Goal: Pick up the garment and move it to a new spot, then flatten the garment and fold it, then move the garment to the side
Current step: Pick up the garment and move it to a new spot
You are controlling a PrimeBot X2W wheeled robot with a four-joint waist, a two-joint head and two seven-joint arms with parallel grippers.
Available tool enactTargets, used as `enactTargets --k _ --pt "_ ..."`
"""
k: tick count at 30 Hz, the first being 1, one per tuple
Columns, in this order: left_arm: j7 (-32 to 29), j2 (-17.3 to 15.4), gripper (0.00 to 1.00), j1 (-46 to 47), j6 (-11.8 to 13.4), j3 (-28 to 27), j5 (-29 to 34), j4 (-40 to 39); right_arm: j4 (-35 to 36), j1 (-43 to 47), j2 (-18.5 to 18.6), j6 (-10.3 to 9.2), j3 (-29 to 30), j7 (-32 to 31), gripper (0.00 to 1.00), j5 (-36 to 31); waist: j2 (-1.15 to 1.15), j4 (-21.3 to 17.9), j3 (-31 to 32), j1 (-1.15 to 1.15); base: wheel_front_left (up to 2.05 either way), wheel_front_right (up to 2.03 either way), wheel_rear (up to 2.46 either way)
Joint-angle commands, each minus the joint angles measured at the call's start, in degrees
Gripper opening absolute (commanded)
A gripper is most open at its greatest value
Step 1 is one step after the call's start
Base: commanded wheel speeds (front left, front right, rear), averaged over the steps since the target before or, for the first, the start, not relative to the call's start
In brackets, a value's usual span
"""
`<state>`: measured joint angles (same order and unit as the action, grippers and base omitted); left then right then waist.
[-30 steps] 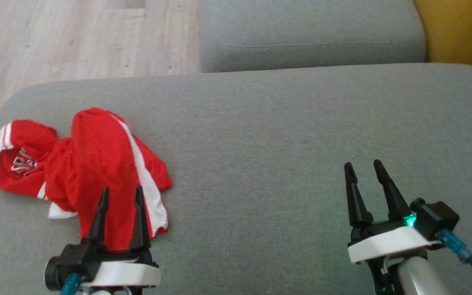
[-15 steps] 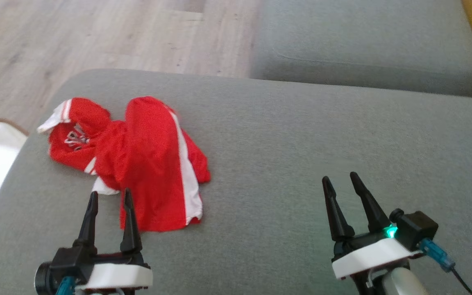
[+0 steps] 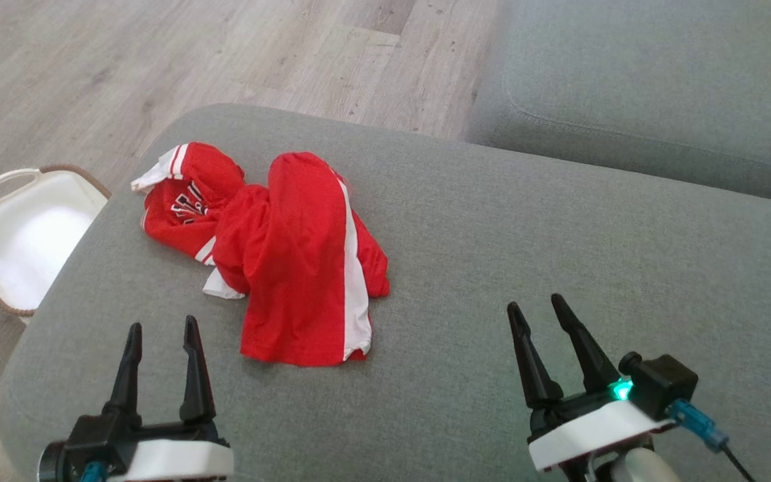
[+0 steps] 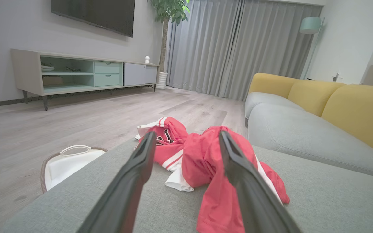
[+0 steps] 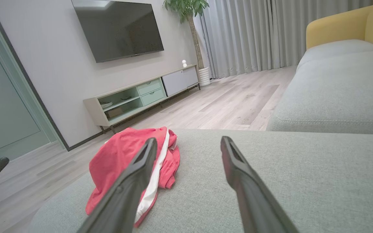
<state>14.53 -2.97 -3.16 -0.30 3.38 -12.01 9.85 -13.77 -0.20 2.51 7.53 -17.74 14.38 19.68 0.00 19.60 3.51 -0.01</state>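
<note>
Turned left since a second ago, the robot's head now takes in a white basket on the floor. Red garment lies crumpled on the grey sofa cushion, at one o'clock from the left gripper, untouched. Left gripper and right gripper stand wide, empty.

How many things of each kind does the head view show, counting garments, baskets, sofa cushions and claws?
Red mesh garment with white stripes: 1
White basket with brown rim: 1
Grey fabric sofa cushions, near cushion and far cushion: 2
Dark two-fingered claws, left claw and right claw: 2
Total: 6
</note>
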Motion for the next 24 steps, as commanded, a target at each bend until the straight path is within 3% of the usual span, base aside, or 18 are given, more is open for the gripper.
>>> enactTargets --k 1,5,10,16,24 --pt "0.5 0.1 1.00 2.3 -0.3 -2.4 0.9 -2.2 1.8 -0.7 0.4 -0.04 -1.4 0.6 1.00 0.2 0.00 0.0 -0.4 0.01 0.00 0.00 0.00" --pt "0.5 -0.9 1.00 4.1 -0.9 -3.5 1.3 -1.8 2.0 -1.2 0.4 -0.04 -1.3 0.6 1.00 -0.2 0.00 -0.5 -2.2 0.01 0.00 0.00 0.00" --pt "-1.2 -4.9 1.00 11.0 -3.3 -3.2 2.1 1.6 2.7 -2.7 0.4 -0.04 -0.6 0.6 1.00 -1.1 0.00 -2.1 -5.8 0.01 0.00 0.00 0.00" --pt "-9.8 -10.5 1.00 24.4 -6.3 0.6 1.7 7.3 3.3 -5.1 0.4 -0.04 1.0 0.6 1.00 -2.7 0.00 -4.4 -10.9 0.01 0.00 0.00 0.00" --pt "-23.0 -14.4 1.00 38.0 -7.1 5.8 -2.2 17.7 3.9 -7.5 0.4 -0.04 2.8 0.6 1.00 -3.5 0.00 -7.5 -15.4 0.01 0.00 0.00 0.00"
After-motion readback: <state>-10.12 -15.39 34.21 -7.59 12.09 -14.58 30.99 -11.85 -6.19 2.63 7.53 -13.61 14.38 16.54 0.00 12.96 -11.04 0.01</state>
